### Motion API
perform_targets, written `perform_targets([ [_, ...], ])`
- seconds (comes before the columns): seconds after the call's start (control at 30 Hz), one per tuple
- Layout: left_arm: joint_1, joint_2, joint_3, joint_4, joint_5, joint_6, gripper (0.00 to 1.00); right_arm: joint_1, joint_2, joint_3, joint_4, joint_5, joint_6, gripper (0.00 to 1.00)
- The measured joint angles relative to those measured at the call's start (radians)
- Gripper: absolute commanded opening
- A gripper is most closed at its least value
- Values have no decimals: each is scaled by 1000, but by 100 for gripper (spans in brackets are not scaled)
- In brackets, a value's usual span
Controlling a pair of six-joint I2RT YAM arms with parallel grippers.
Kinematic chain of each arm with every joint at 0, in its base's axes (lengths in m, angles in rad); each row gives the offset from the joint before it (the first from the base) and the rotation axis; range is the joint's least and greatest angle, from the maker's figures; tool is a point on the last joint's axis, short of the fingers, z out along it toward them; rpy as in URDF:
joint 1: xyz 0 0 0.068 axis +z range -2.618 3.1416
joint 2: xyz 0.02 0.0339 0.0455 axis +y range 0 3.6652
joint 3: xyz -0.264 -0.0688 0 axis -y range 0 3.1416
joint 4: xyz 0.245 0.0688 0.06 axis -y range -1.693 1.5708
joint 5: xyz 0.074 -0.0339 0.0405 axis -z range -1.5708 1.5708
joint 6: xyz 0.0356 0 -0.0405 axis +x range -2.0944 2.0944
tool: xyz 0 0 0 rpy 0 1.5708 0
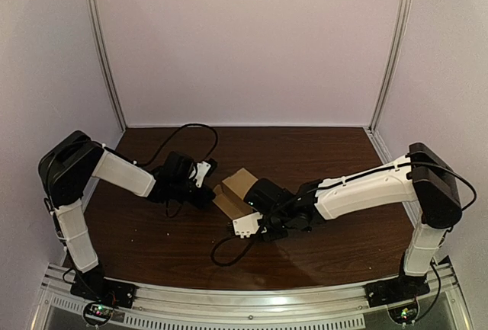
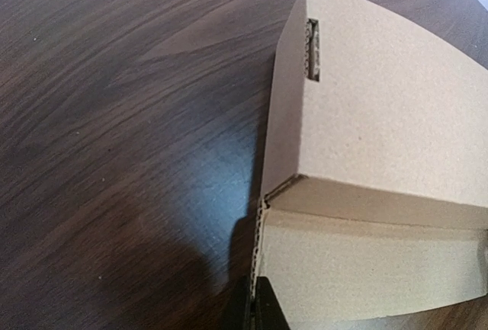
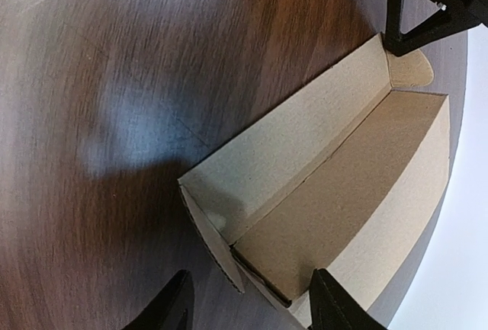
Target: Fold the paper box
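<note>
Currently the paper box [image 1: 235, 190] sits mid-table, centre of the top view, wedged between both arms. It's half formed: long walls are up and the inside is open in the right wrist view.

Left gripper [image 2: 253, 305] looks clamped on the box's end wall. At the bottom edge of the left wrist frame the corrugated edge runs straight in between its two dark fingers. My read is it's acting as an anchor so the box can't slide on the table [image 1: 152, 231].

Right gripper [image 3: 252, 299] is spread wide and holding nothing, with one finger at each side of the near corner, bottom of its frame. It's probably lining up to push or tuck that end.

Rounded end flap [image 3: 409, 71] at upper right isn't tucked. Slot [image 2: 313, 48] in the outer panel is unfilled, so locking isn't done yet.
</note>
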Motion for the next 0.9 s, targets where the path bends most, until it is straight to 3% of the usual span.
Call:
perform_targets([
  [0.13, 1, 0, 0, 0, 2, 0, 2, -4, 3, 6, 4, 6, 7, 45],
  [0.6, 2, 0, 0, -4, 19, 10, 1, -24, 5, 6, 13, 44, -18, 64],
  [0.9, 2, 0, 11, -23, 26, 19, 1, -87, 3, 8, -24, 17, -60, 67],
])
